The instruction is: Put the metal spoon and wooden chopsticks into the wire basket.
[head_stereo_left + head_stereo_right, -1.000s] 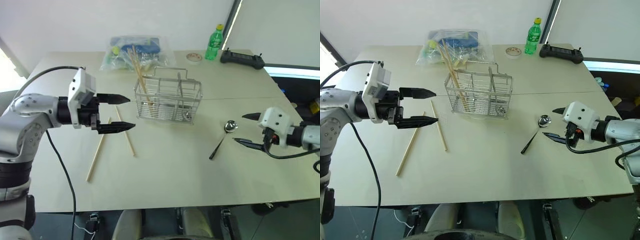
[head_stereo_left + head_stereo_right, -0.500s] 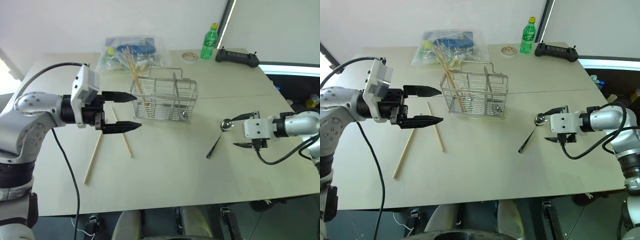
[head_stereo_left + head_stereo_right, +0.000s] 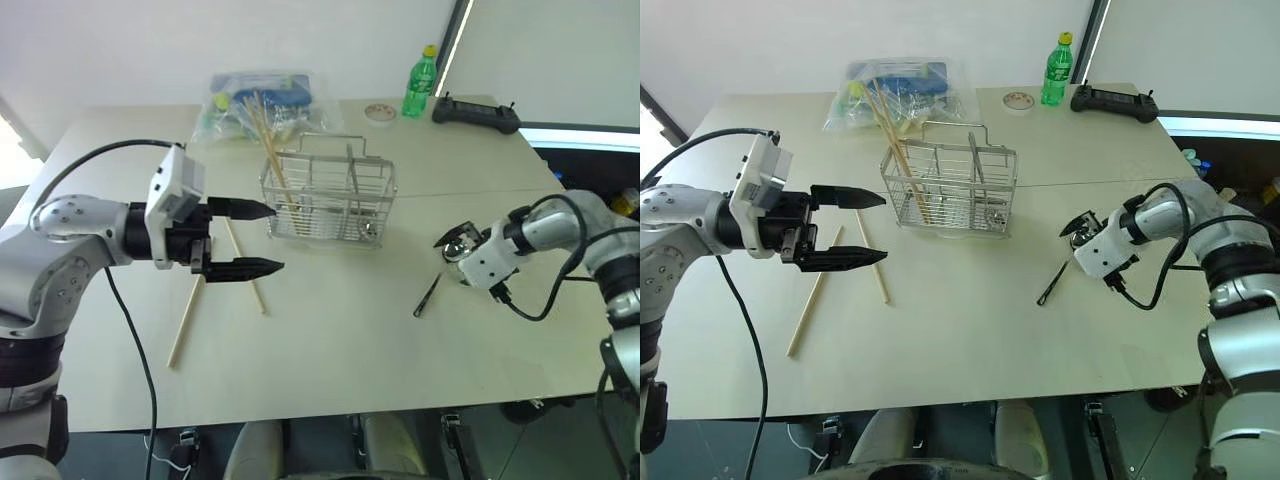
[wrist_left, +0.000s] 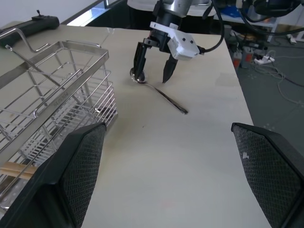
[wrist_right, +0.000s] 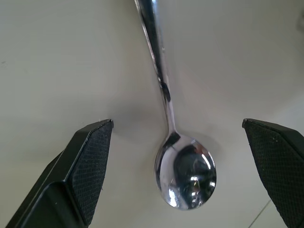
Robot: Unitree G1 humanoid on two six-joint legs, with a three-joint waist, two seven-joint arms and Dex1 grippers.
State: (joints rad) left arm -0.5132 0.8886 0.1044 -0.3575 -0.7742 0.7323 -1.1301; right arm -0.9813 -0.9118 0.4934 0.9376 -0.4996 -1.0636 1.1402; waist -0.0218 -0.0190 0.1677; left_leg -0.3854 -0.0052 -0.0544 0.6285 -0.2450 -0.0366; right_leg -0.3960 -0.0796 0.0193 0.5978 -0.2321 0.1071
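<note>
The metal spoon lies on the table right of the wire basket, its dark handle pointing toward the front edge. My right gripper points down over the spoon's bowl, open, with one finger on each side of it and nothing gripped. Two wooden chopsticks lie on the table left of the basket. My left gripper hovers above them, open and empty, pointing at the basket. More pale sticks lean in the basket's left compartment.
A clear plastic bag of cutlery lies behind the basket. At the back right are a green bottle, a small round lid and a black controller. The table's right edge runs close to my right arm.
My right gripper has rolled over and swung in and down, from level beside the spoon to pointing down over its bowl. The left gripper has kept its place.
</note>
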